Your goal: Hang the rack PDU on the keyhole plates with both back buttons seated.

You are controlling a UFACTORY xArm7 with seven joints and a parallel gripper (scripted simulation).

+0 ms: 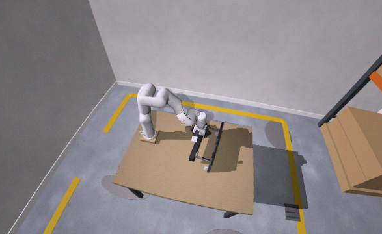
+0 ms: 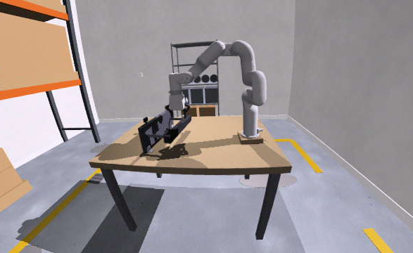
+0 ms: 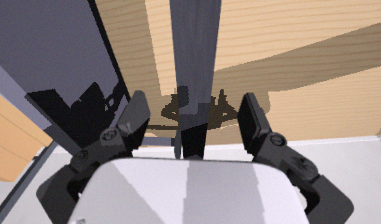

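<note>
end effector (image 3: 196, 122) wide open, nothing between the fingers. it hangs straight above the power strip (image 3: 195, 60), which runs lengthwise through the gap between the two pads, neither pad touching it from what i see.

power strip (image 1: 195, 147) is a long narrow dark bar. in the top view it sits just in front of the backboard (image 1: 215, 147), parallel to it, joined by two thin rods. in the exterior view the strip (image 2: 179, 127) looks raised off the surface (image 2: 206, 154), beside the upright board (image 2: 152, 134). i cannot tell whether the buttons are seated in the slots; plates too small to make out.

handling, my judgement: rigid body, probably smooth-sided and fairly heavy for its width, so it will want to pivot if taken off-centre. i'd grip across the narrow width near mid-length, pads flat on the long side faces, to keep it level. the end effector (image 1: 198, 130) currently sits towards the far end, so expect droop at the near end.
</note>
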